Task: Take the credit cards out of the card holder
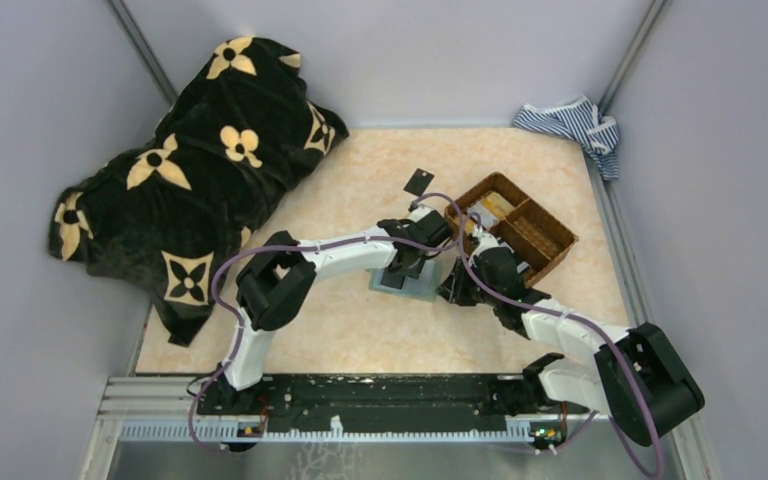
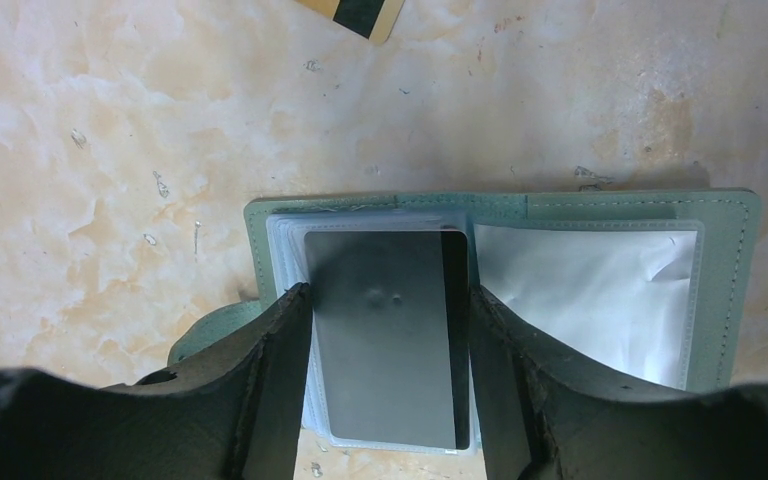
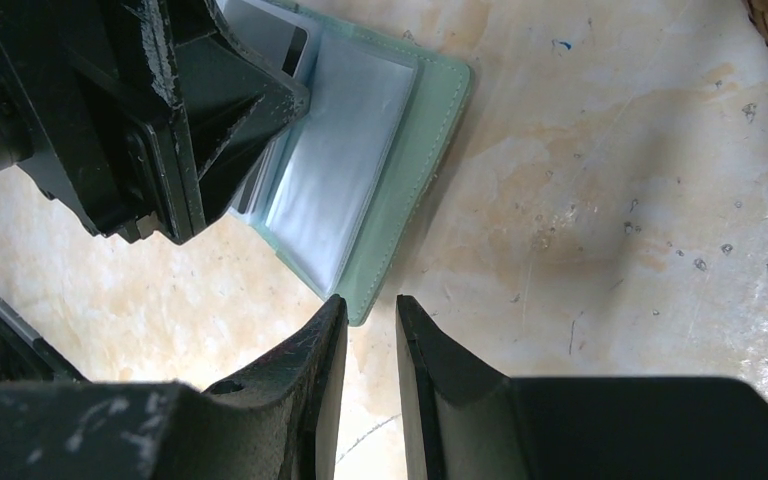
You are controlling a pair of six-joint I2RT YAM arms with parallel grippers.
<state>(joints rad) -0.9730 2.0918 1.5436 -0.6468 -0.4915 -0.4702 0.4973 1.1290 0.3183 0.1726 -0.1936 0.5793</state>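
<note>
**Card holder, centre table.** The sage-green card holder [image 2: 730, 300] lies open and flat on the marbled table [image 1: 360, 330], just ahead of both arms. A grey credit card [image 2: 380, 250] sits in the left-hand stack of clear sleeves [image 2: 580, 290].

My left gripper [image 2: 388, 300] is down over that page. It is spread to about the card's width, with its fingertips [image 2: 280, 340] at the card's two long edges. I cannot confirm a firm pinch.

My right gripper [image 3: 370, 305] hovers at 4 o'clock of the holder. It is all but closed and carries nothing, and its tips point at the holder's near corner without pinning it.

A brown woven basket [image 1: 520, 228] stands at 2 o'clock of the holder. A loose black card [image 1: 419, 181] lies at 12 o'clock, and a gold striped card [image 2: 355, 12] lies closer in at about 11.

The risks, as I judge them:

- **Holder lifts with the card.** Nothing holds the holder down, so a pull on the card could lift the sleeve and the whole wallet with it.
- **Grip on the wrong thing.** The fingers may close on the sleeve stack rather than the card alone.
- **Slip.** The thin, slick card edges could slide out if the squeeze lands off-centre.
</note>
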